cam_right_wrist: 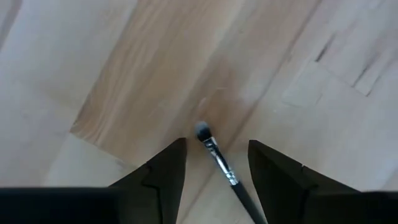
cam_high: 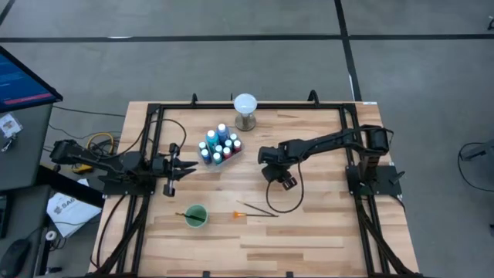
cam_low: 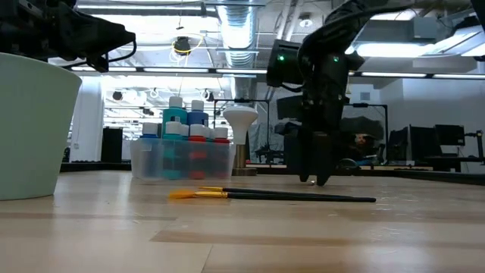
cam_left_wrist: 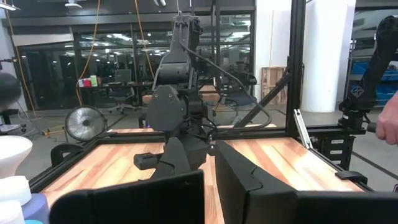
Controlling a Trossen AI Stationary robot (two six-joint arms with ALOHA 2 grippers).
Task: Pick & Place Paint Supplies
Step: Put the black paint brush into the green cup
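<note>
Dark, thin and surely feather-light: a slim brush (cam_right_wrist: 216,155) with a pale grey tuft, seen on the bare wooden table (cam_high: 324,224) near its middle. Stiff along the handle, soft only at the bristles, and by the look of it apt to roll or skid on smooth planks. Best pinched across the handle just behind the metal ferrule, never on the tuft; no great force called for. Right gripper (cam_high: 284,180) pointing down at the boards, fingers (cam_right_wrist: 163,171) parted on either side of that handle, clamped on nothing so far, touching neither side as far as can be told. Left gripper (cam_high: 185,165) closed and empty, waiting raised at the left edge. Elsewhere: an orange-tipped brush (cam_high: 255,211) flat nearer the front, white-capped bottles (cam_high: 220,144) packed in a clear bin (cam_low: 182,163) towards the back.
</note>
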